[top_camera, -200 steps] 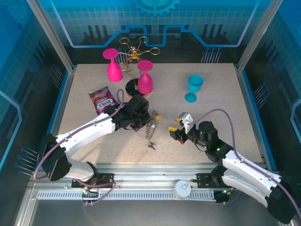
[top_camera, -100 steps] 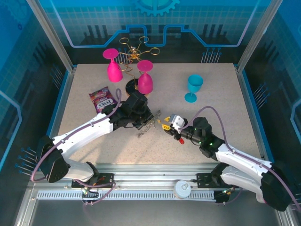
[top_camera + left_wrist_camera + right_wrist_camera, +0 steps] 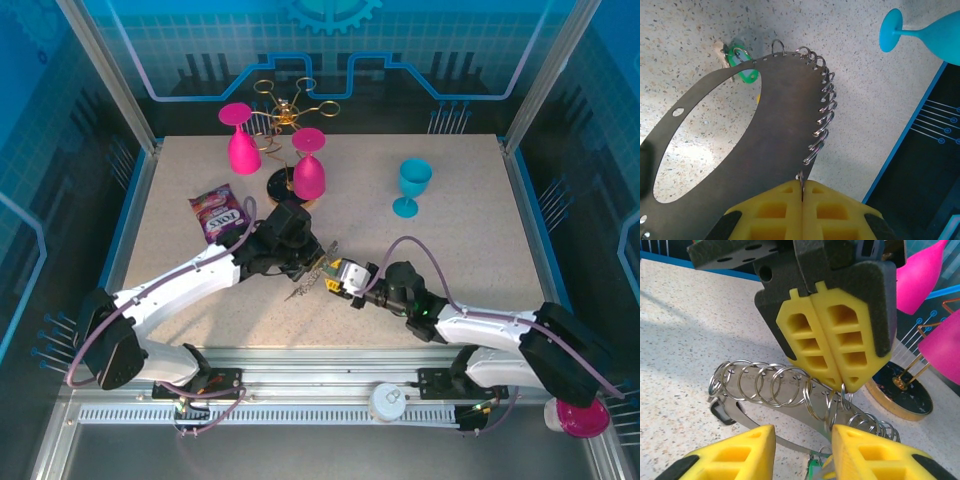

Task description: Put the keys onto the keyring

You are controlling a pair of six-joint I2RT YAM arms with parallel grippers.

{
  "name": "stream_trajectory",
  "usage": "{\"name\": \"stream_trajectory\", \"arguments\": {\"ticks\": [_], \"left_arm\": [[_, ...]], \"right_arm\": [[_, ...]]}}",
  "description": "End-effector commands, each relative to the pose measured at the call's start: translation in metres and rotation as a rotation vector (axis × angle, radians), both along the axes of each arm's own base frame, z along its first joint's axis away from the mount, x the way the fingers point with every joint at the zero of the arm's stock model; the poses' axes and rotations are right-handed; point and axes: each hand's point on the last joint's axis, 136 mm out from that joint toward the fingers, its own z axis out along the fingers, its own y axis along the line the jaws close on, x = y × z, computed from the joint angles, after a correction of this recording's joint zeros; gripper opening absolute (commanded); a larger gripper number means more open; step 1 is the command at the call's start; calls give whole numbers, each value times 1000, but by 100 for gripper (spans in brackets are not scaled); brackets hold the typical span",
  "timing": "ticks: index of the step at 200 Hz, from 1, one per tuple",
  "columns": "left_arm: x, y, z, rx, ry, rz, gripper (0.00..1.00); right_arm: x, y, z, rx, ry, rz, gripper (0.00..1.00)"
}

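Observation:
The keyring (image 3: 775, 125) is a flat dark metal loop with a row of small split rings along one edge. It hangs tilted well above the table (image 3: 200, 160). My left gripper (image 3: 802, 184) is shut on one of those split rings, and its yellow pads (image 3: 840, 345) face the right wrist camera. My right gripper (image 3: 804, 432) is open, its fingers either side of the keyring (image 3: 765, 382) from below. One of the keys, with a green tag (image 3: 743, 70), is up off the table under the loop; its tag (image 3: 814, 471) peeks up between my right fingers. From above, both grippers (image 3: 305, 258) (image 3: 337, 279) meet at the keyring (image 3: 312, 276).
Two pink glasses (image 3: 241, 140) (image 3: 309, 172) stand upside down by the gold wire rack (image 3: 285, 105) on its round base (image 3: 283, 187). A teal glass (image 3: 412, 185) stands at the back right. A purple snack packet (image 3: 220, 211) lies behind the left arm.
My right arm has swung left across the table until its gripper reaches the keyring. The left gripper has kept its hold and shifted the keyring slightly.

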Motion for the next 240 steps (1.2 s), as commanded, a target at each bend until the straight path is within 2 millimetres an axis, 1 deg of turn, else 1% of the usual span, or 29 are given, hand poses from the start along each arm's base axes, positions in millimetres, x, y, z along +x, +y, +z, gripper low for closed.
{"name": "stream_trajectory", "arguments": {"ticks": [1,23,71,112,133,143,148,164,176,193,214,228,240], "left_arm": [[0,-4,16,-66,-24,-1,0],[0,-5,16,-70,-21,-1,0],[-1,-7,15,-77,-13,-7,0],[-1,-5,13,-69,-10,-2,0],[0,-4,12,-66,-16,1,0],[1,-4,12,-66,-25,0,12],[1,-4,12,-65,-30,1,21],[4,-1,14,-58,-59,7,46],[6,4,14,-37,-87,15,58],[9,16,17,9,-143,33,66],[13,35,21,100,-219,42,72],[15,47,26,202,-312,-15,74],[17,60,30,317,-410,-86,75]], "right_arm": [[7,1,16,34,-95,-38,36],[12,1,17,34,-114,-63,35],[16,4,18,42,-121,-68,30],[18,3,19,49,-130,-79,17],[15,4,19,56,-120,-65,7],[13,5,19,63,-114,-59,2],[12,5,19,65,-109,-54,0],[10,5,19,78,-94,-47,0],[9,4,18,92,-72,-44,0],[9,1,18,118,-28,-44,0],[11,1,17,134,29,-38,0],[14,-1,15,148,74,-39,0],[17,-3,15,170,121,-37,0]]}}
